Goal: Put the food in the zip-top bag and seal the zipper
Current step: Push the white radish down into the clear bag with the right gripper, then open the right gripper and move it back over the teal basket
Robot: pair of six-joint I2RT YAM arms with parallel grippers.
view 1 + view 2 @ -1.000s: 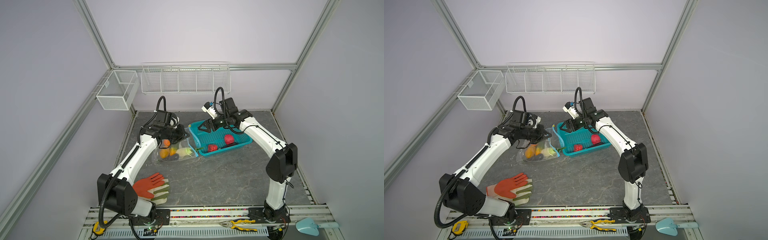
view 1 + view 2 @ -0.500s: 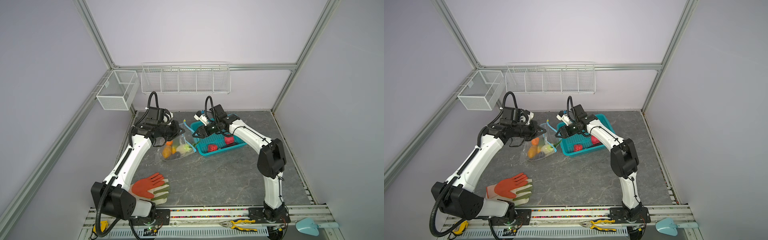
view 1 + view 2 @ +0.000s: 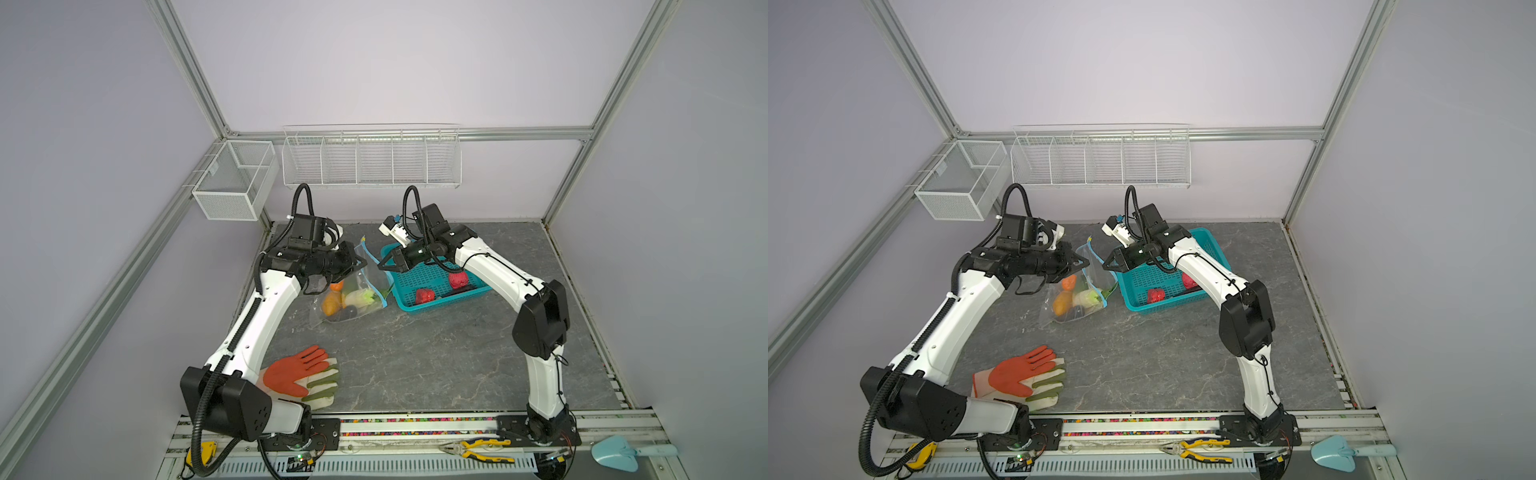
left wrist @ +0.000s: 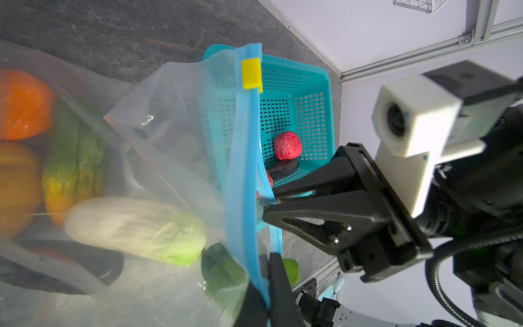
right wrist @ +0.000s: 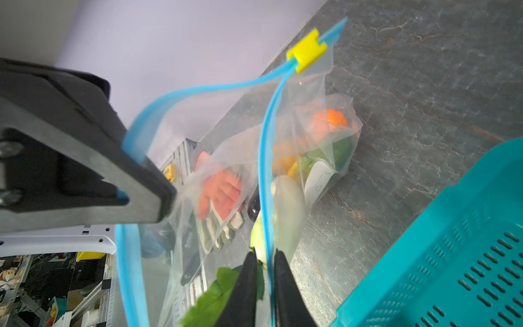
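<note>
Locates zip-top bag [image 3: 353, 286] just beside teal basket [image 3: 441, 306], mouth open, most food [image 3: 332, 305] inside. Records two red pieces [image 3: 424, 296] in basket. Finds left gripper [image 4: 270, 259] clenched on zipper [image 4: 244, 170] lip farther from basket, right gripper [image 4: 267, 202] closing on nearer lip. Notes yellow slider [image 4: 251, 74] at zipper's end.

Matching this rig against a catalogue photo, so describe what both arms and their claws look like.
The left arm and right arm have glossy white links with bulky black joint housings. A black ribbed hose loops over each wrist. The left claw and right claw are matt black, with triangular cut-out fingers. A white boxy camera sits behind each.
</note>
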